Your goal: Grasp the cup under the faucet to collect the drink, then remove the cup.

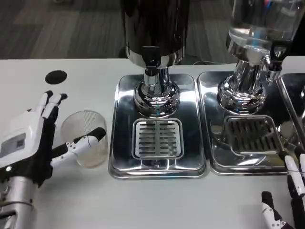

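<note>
I'm looking down at the white table [157, 200], and I'm taking the left drip tray [119, 143] as my landmark. It's a shiny steel tray with a slotted grate [157, 138] in its front half. The dark beverage dispenser [155, 28] stands on the tray's back half on a chrome pedestal, and its faucet [151, 64] hangs above the tray, just behind the grate.

The clear plastic cup [87, 138] stands upright on the table just left of that tray, not on the grate and not under the faucet. My left hand [35, 140] is beside the cup on the side away from the tray. Its fingers are spread, pointing up and away, and its thumb [81, 143] reaches across the front of the cup's wall. I can't tell whether the hand has a real hold on the cup or the thumb just rests against it.

Right of the landmark tray sit 2 more steel trays, the nearer one with its own grate, carrying a clear dispenser [259, 28]. My right hand [290, 191] shows at the near right, in front of that second tray, fingertips apart and holding nothing. A black round spot [56, 77] marks the table far left of the tray, behind my left hand.
</note>
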